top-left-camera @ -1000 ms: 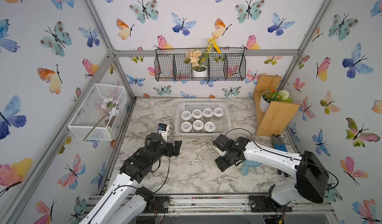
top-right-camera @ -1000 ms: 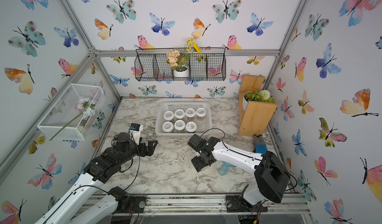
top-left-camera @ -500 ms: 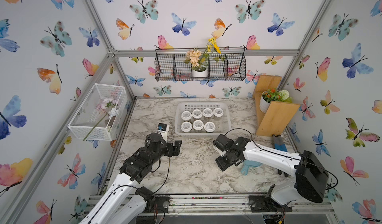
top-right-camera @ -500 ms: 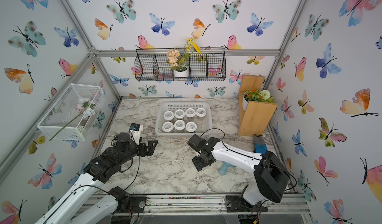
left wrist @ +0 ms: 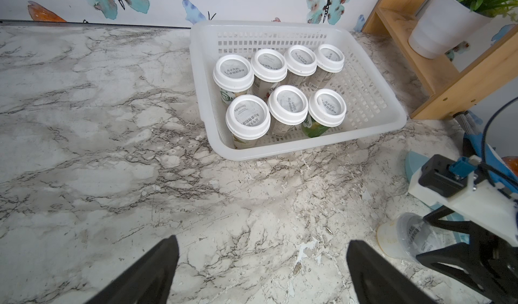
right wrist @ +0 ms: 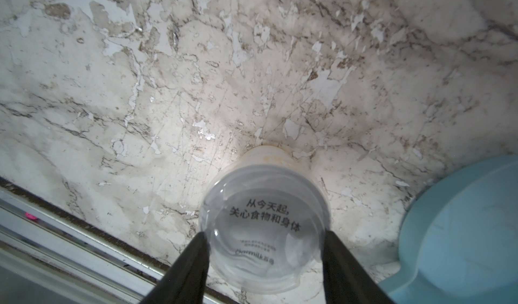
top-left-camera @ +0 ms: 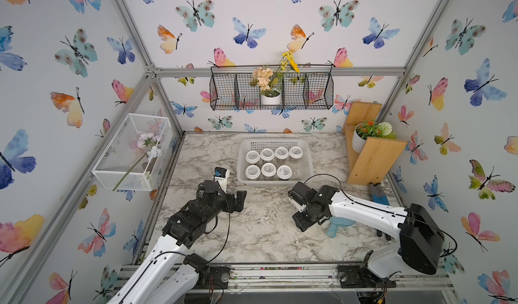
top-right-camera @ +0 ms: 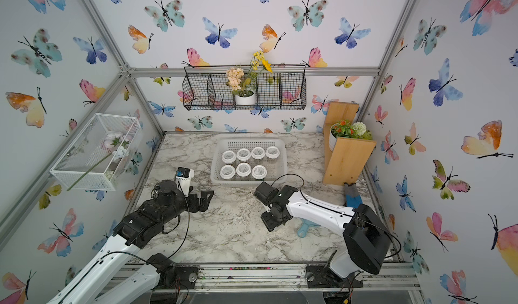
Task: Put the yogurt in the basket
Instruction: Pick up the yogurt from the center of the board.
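The white perforated basket [top-left-camera: 275, 142] [top-right-camera: 251, 141] [left wrist: 308, 147] sits at the back middle of the marble table. Several yogurt jars [top-left-camera: 268, 169] [top-right-camera: 243, 169] [left wrist: 287, 104] stand upright in it in two rows. One more yogurt jar [right wrist: 265, 227] [left wrist: 403, 238] stands on the table in front of the basket, hidden under the arm in both top views. My right gripper [right wrist: 265, 235] [top-left-camera: 307, 221] [top-right-camera: 273, 221] is shut on this jar's lid, a finger on each side. My left gripper [left wrist: 263, 242] [top-left-camera: 232, 196] [top-right-camera: 199, 198] hovers open over bare table, left of the basket's front corner.
A light blue plastic scoop [top-left-camera: 340, 225] [right wrist: 462, 232] lies right beside the held jar. A wooden shelf with a potted plant [top-left-camera: 372, 154] stands at the right, a blue-handled brush [top-left-camera: 378, 194] before it. The metal front rail [right wrist: 56, 232] runs close to the jar.
The right gripper's jaws have closed in onto the jar's lid. Neither arm has visibly shifted, and the left gripper stays wide open.
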Tool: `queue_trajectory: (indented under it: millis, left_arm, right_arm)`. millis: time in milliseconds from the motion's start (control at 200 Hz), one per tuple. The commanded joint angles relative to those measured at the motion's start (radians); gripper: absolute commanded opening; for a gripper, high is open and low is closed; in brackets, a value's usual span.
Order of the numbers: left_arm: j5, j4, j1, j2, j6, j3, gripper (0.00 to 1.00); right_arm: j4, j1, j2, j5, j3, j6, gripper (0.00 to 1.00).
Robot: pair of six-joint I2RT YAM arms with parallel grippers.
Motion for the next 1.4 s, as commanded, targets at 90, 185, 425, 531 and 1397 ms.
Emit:
queue_trajectory:
  millis: [90, 185, 425, 531, 1397]
  left_arm:
    - [0.037, 0.015, -0.005, -0.011, 0.011, -0.009, 1.00]
    - [0.036, 0.015, -0.004, -0.015, 0.011, -0.009, 1.00]
    - [0.039, 0.015, -0.005, -0.016, 0.012, -0.010, 1.00]
    - [0.039, 0.015, -0.005, -0.017, 0.012, -0.009, 1.00]
    - [0.045, 0.019, -0.005, -0.043, 0.014, -0.014, 1.00]
  right_arm:
    - [-0.050, 0.006, 0.019, 0.027, 0.056, -0.018, 0.51]
    - [-0.063, 0.006, 0.015, 0.039, 0.075, -0.023, 0.51]
    - [-0.088, 0.006, 0.038, 0.065, 0.138, -0.047, 0.51]
    - [-0.095, 0.006, 0.066, 0.074, 0.178, -0.060, 0.51]
    - [-0.212, -0.049, 0.290, 0.172, 0.689, -0.220, 0.55]
